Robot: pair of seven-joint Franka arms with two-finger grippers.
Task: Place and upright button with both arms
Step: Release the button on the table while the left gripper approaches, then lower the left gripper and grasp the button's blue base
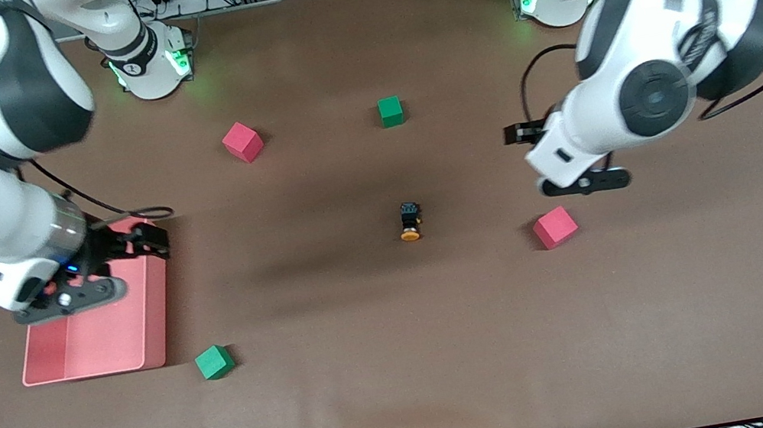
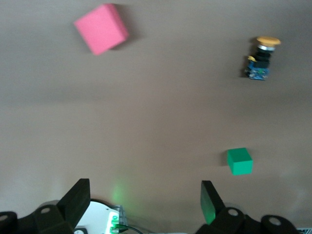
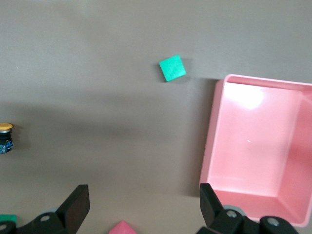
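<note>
Lighting: even, bright overhead; soft shadows on the table point(image 1: 407, 365). Glare inside the pink tray point(image 3: 248, 97). Left wrist view slightly blurred.

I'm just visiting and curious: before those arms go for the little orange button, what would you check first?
1. Button in plain sight, nothing on it: ok.
2. Button standing upright: not ok, it lies on its side.
3. Left gripper jaws open, empty, above the table near a red cube: ok.
4. Right gripper jaws open, empty, over the pink tray: ok.
5. Tray free of objects: ok.
6. Cubes away from the button: ok.
</note>
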